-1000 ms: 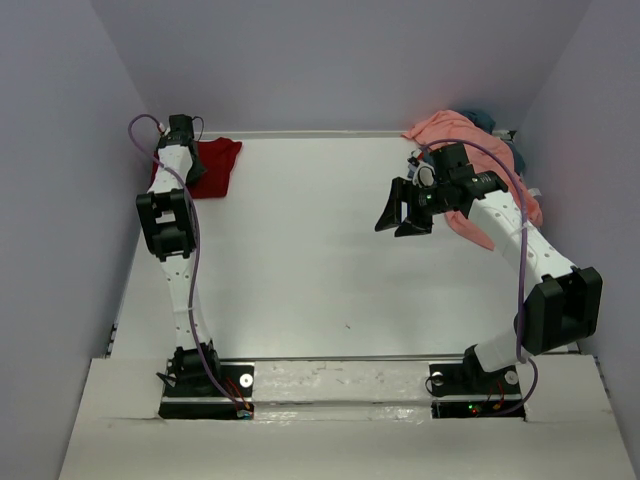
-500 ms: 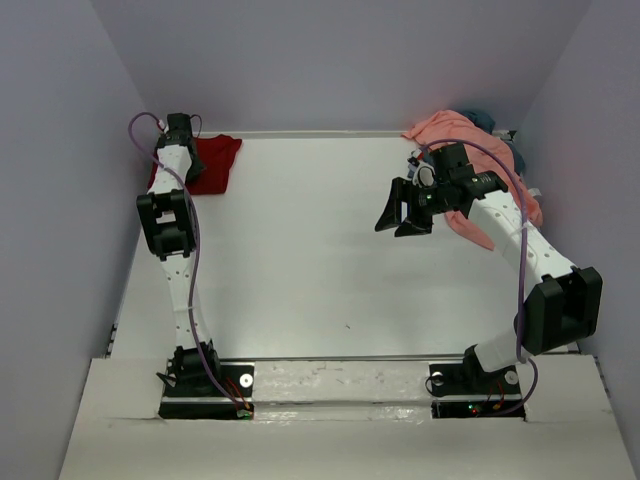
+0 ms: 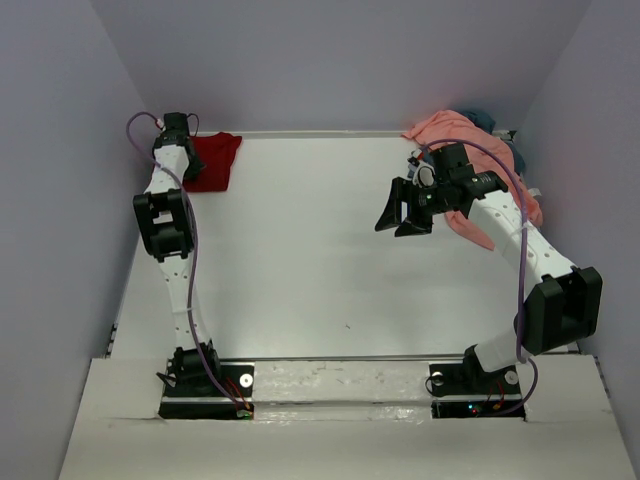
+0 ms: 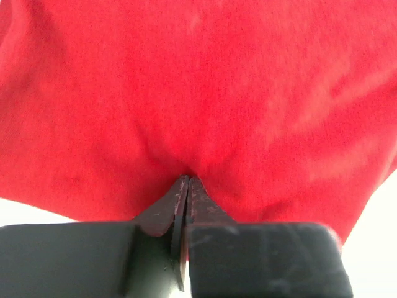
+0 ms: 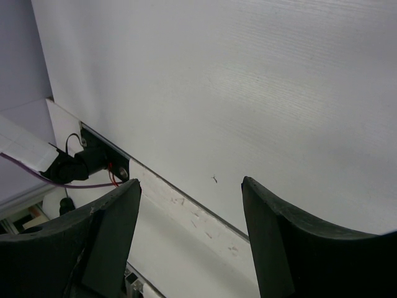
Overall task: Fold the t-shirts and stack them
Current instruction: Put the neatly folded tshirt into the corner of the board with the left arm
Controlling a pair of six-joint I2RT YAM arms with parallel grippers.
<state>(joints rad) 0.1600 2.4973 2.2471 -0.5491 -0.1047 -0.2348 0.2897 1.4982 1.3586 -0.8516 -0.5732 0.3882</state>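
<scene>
The dark red t-shirt [image 3: 212,162] lies folded in the table's far left corner and fills the left wrist view [image 4: 198,93]. My left gripper [image 3: 180,135] [image 4: 187,178] sits at its near edge, jaws together, with the cloth puckered at the tips. The salmon pink t-shirt [image 3: 455,130] is heaped at the far right, with a bit of the slate blue-grey t-shirt [image 3: 492,118] showing behind it. My right gripper [image 3: 400,215] [image 5: 189,183] hangs open above the bare table, left of that heap, holding nothing.
The white table [image 3: 300,260] is walled in on the left, back and right. The right arm's forearm [image 3: 500,215] crosses over the pink heap. Both arm bases [image 3: 205,380] sit on the near ledge.
My left arm has edged toward the back left corner, and the dark red t-shirt has shifted slightly with it. The right arm has not moved.
</scene>
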